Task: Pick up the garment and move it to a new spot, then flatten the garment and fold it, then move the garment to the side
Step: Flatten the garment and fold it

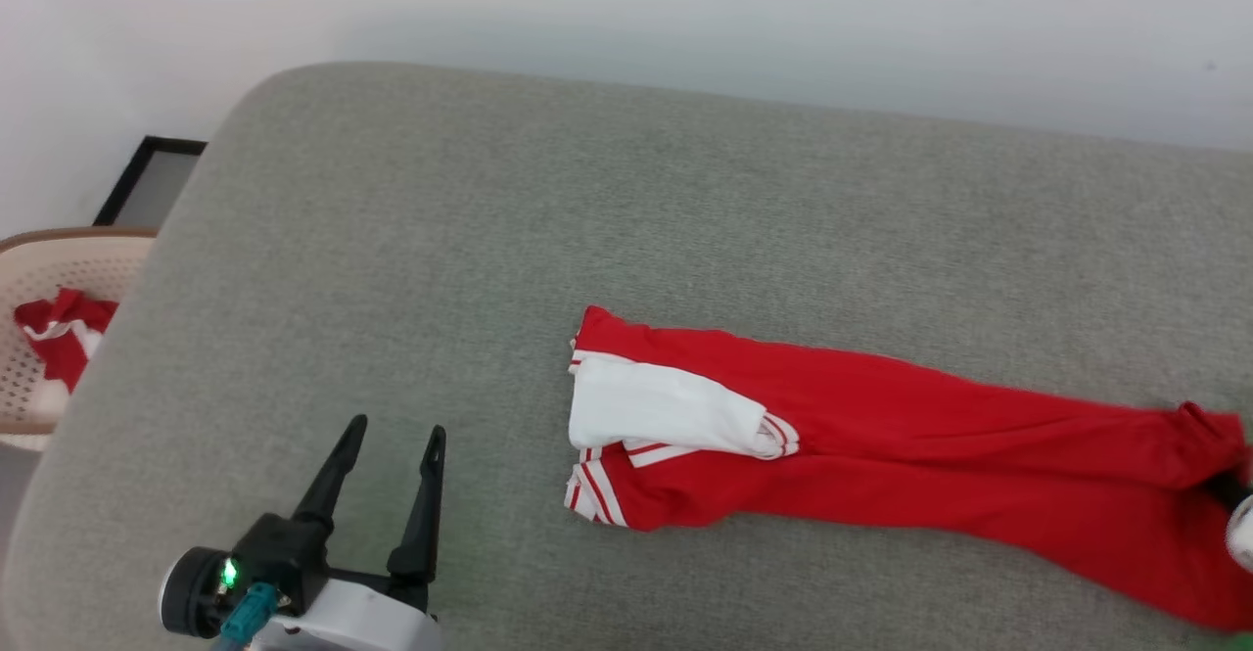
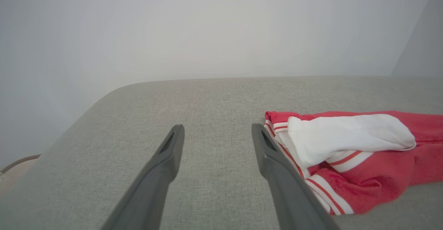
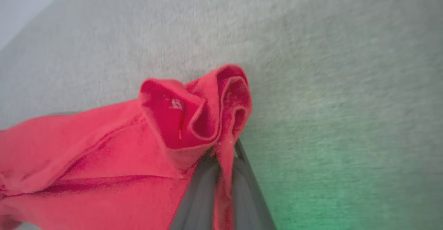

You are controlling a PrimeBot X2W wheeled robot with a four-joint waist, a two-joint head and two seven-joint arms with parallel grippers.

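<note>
Item 1, left gripper (image 1: 397,428): nearest the robot, low over the grey upholstered cushion (image 1: 470,240), 2 fingers spread and empty, tips pointing past the shirt's white-sleeve end. Item 2, red jersey shirt (image 1: 881,426): mid-cushion, laid out as a long flat strip, partly folded. Item 3, right gripper (image 3: 224,154): at the strip's right end, clamped on a pinch of red fabric. Judged status: pick-up, relocation and flattening done; folding in hand; setting aside outstanding. Farther left: beige perforated basket (image 1: 49,269).
</note>
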